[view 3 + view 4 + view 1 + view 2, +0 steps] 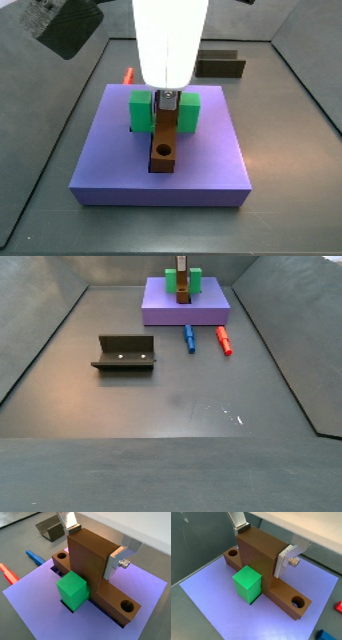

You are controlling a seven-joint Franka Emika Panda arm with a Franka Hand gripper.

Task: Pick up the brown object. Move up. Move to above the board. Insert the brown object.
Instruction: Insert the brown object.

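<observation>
gripper point(93, 547) over board point(214, 160) | green block point(72, 588) flanks | floor open

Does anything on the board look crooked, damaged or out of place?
Nothing stands out. The brown object sits straight along the board, beside the green block, the gripper shut on its upright part.

The hand point(94, 545) ends in two flat silver plate fingers point(115, 562) with dark pads; in both wrist views one finger point(284, 560) carries a round silver screw on its outer face. In a side view the arm above the hand point(168, 97) is a broad, glaring white column, its lower fittings small and dark.
</observation>
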